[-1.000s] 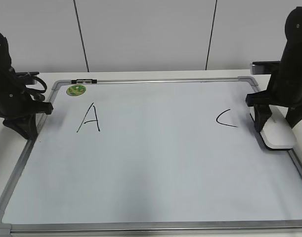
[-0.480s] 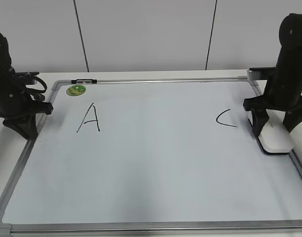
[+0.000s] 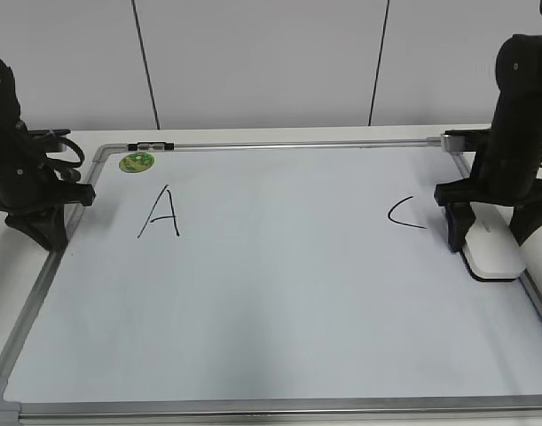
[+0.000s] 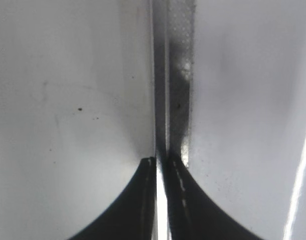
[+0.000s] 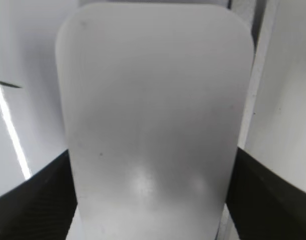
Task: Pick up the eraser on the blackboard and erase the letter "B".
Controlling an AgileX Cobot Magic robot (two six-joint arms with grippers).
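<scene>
The blackboard (image 3: 279,302) is a white board in a silver frame and lies flat on the table. It bears a black "A" (image 3: 160,213) and a black "C" (image 3: 404,213). No letter "B" shows between them. The white eraser (image 3: 494,250) lies on the board's right side, just right of the "C". My right gripper (image 3: 488,240) stands over it with a finger at each long side, wide open; the right wrist view shows the eraser (image 5: 153,115) filling the gap between the jaws (image 5: 153,200). My left gripper (image 3: 44,232) is shut on the edge of the board's left frame (image 4: 178,75).
A small green round magnet (image 3: 137,162) sits at the board's top left corner, with a black clip (image 3: 152,145) on the top frame. The board's right frame rail (image 5: 260,75) runs just beside the eraser. A white wall stands behind the table.
My right gripper and the eraser have come down a little. The left arm has not moved.
</scene>
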